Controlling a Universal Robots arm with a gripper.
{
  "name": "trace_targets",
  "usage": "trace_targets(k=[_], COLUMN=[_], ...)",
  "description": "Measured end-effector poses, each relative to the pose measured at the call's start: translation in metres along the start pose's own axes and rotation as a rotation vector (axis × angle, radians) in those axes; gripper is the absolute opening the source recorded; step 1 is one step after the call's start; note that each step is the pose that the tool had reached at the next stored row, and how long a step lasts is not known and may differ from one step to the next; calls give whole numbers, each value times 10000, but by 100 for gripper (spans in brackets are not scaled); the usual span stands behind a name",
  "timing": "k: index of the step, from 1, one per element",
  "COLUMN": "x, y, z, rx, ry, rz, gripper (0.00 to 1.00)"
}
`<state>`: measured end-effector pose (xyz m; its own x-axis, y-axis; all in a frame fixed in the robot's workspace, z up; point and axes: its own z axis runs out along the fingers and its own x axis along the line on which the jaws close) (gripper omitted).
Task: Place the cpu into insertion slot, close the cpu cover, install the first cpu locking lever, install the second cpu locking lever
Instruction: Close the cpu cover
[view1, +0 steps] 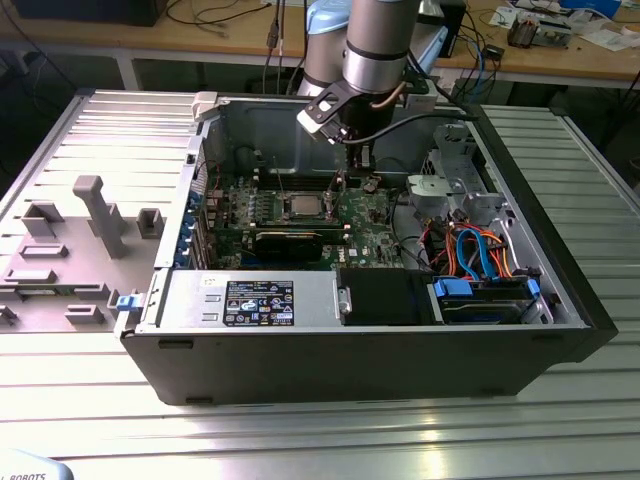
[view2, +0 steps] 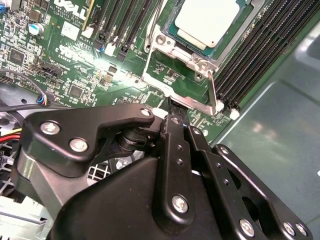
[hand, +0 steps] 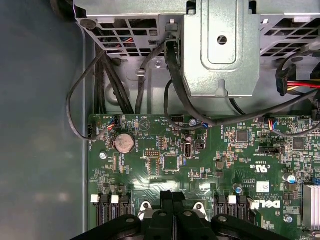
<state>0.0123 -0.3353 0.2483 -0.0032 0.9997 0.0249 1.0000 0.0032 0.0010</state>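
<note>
The cpu (view2: 207, 20) lies with its silver top showing in the insertion slot (view1: 303, 207) on the green board. The silver cpu cover (view2: 197, 61) frames it, lying flat around the chip. One thin metal locking lever (view2: 214, 92) runs along one side of the socket, and a second wire lever (view2: 149, 35) runs along another side. My gripper (view2: 169, 103) is shut with nothing between its black fingers (hand: 167, 200). Its tips hover right at the socket's edge (view2: 182, 100); contact cannot be told. In the exterior view the gripper (view1: 347, 178) hangs to the right of the socket.
The open computer case (view1: 560, 300) walls in the board on every side. Long black memory slots (view2: 255, 45) flank the socket. A metal drive cage (hand: 215, 50) and black cables (hand: 175, 90) lie beyond the board. Grey fixtures (view1: 90, 215) stand at the exterior view's left.
</note>
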Motion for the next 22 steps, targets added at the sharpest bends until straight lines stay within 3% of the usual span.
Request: trace_targets(k=[22], x=[0], y=[-64], z=[0], rx=[0], ry=[1], rz=[0], gripper=[11])
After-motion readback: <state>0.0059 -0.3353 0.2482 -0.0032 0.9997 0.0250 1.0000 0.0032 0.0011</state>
